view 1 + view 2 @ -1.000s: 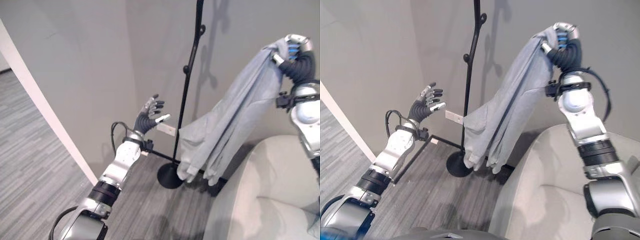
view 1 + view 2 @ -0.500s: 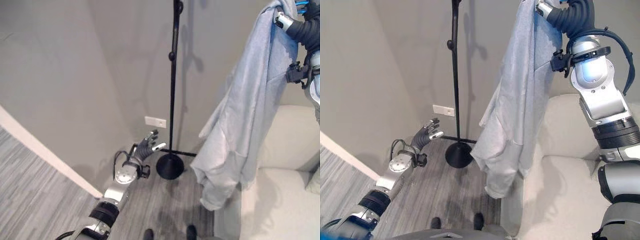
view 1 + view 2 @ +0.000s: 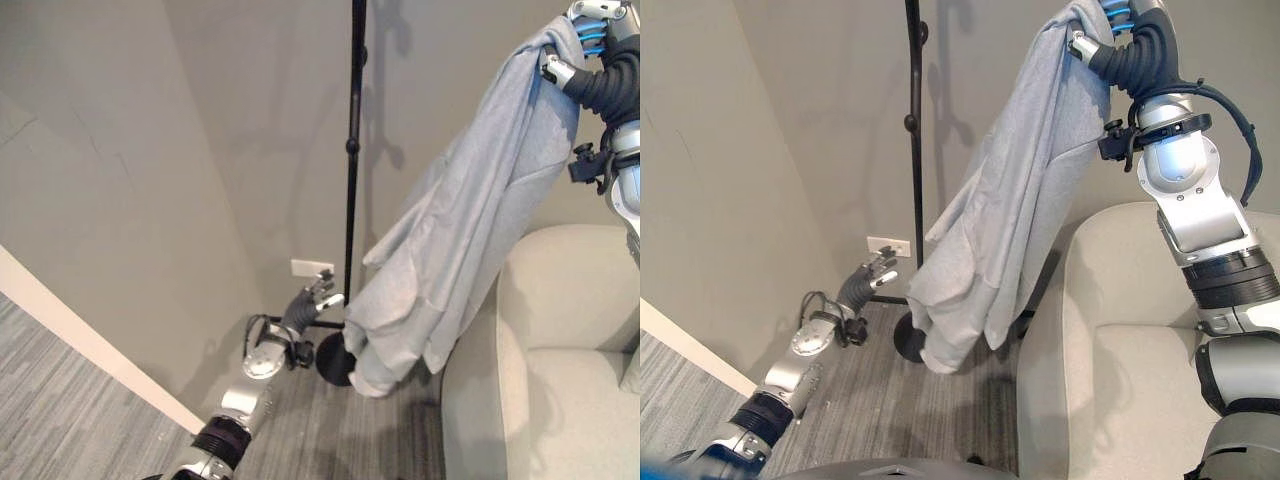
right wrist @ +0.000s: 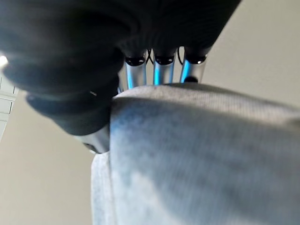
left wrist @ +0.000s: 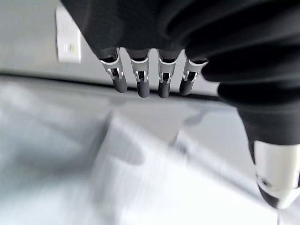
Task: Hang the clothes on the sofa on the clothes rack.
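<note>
Above the sofa (image 3: pixel 1110 330), the right robot hand (image 3: pixel 1118 30) pinches the top of a grey garment (image 3: pixel 1015 220), which hangs limp just beside the black clothes rack (image 3: pixel 914 120). The cloth looks light and soft, likely to slide, so its collar edge seems the best hold. The left robot hand (image 3: pixel 312 303), spread and empty, hovers low near the rack's base.

Pale grey garment (image 3: pixel 470 220) hangs in long folds, top held high; black rack pole (image 3: pixel 352 170) just beside.
</note>
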